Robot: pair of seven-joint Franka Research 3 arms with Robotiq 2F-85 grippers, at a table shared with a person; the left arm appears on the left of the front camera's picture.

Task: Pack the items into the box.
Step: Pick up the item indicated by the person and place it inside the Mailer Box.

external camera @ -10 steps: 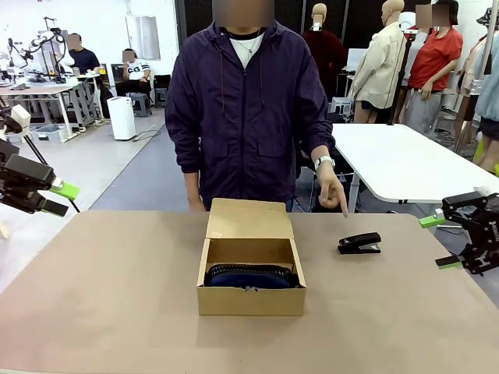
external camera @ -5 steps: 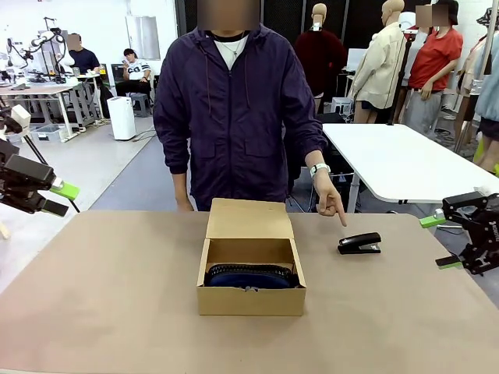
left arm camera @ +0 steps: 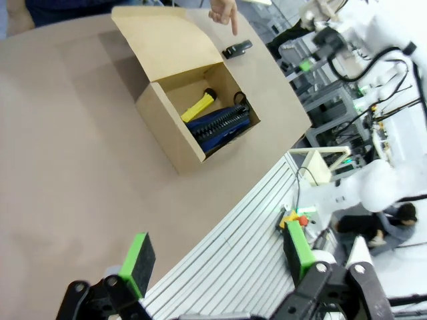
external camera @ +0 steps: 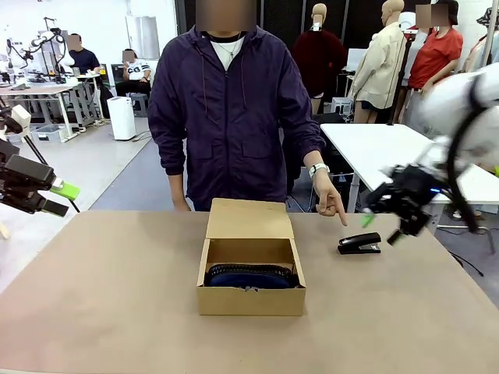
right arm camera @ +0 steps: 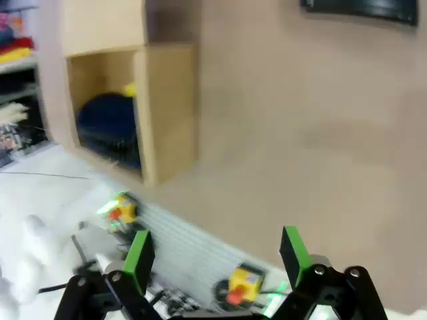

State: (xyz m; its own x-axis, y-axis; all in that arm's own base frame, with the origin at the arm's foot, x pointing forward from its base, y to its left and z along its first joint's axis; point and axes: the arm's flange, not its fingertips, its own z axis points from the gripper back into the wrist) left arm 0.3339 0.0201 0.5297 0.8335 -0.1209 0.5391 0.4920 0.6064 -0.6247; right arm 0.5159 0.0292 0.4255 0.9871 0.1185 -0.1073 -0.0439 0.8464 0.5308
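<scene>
Swung in from the table's edge, the right gripper [external camera: 380, 228] now hangs just right of the stapler [external camera: 359, 244], which lies right of the box [external camera: 251, 301] (pouch [external camera: 251, 278] and knife [left arm camera: 199, 105] already inside). Its jaws are spread and angled down. The person's hand [external camera: 331, 204] points close above the stapler, so a hasty approach could clip it or shove the stapler away. The left gripper [external camera: 62, 199] hangs spread, well left of the box.

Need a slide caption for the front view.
Person's hand points at the black stapler beside the open cardboard box holding a navy pouch; the open right claw hovers nearby.
</scene>
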